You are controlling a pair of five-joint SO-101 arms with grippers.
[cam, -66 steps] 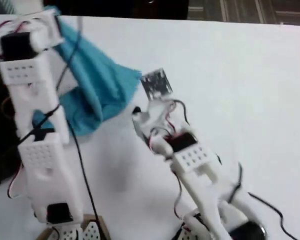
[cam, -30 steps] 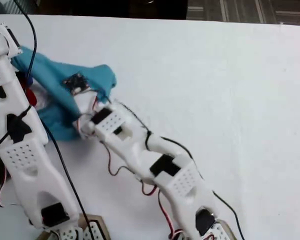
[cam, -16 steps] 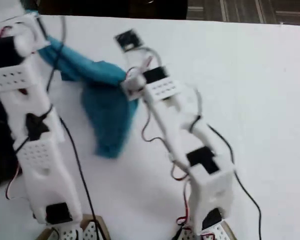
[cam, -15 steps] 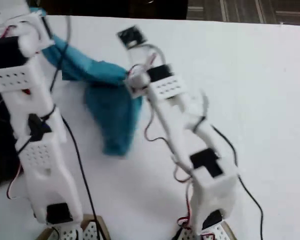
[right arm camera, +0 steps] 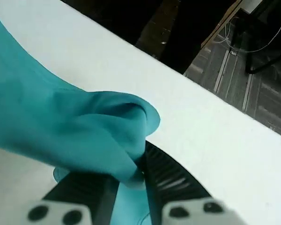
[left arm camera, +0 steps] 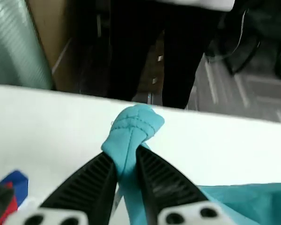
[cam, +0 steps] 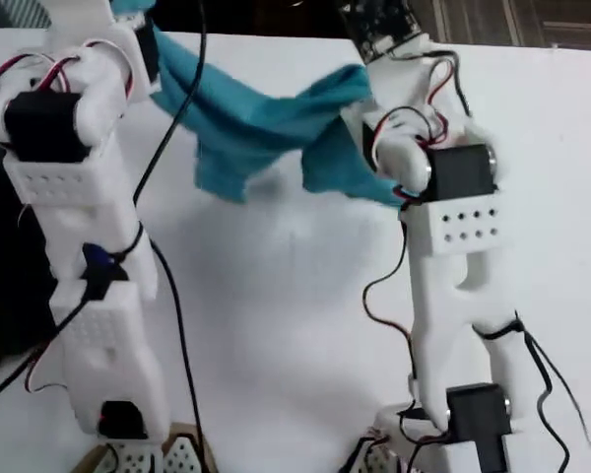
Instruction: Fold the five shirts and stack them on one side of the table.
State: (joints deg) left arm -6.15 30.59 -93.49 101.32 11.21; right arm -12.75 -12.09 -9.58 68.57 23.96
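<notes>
A teal shirt (cam: 261, 123) hangs stretched in the air between the two arms, above the far part of the white table (cam: 295, 325). My left gripper (left arm camera: 126, 161) is shut on a bunched corner of the teal shirt (left arm camera: 133, 126), high at the far left in the high view. My right gripper (right arm camera: 131, 173) is shut on another bunch of the teal shirt (right arm camera: 70, 126), high near the far middle of the table. Loose folds droop below both grips.
A dark heap (cam: 5, 305) lies at the table's left edge beside the left arm. Cables trail along both arms. The far table edge (left arm camera: 215, 115) borders a dark floor.
Both arms have risen and spread apart, lifting the teal shirt off the table and pulling it out between them. The right arm swung right and toward the far edge.
</notes>
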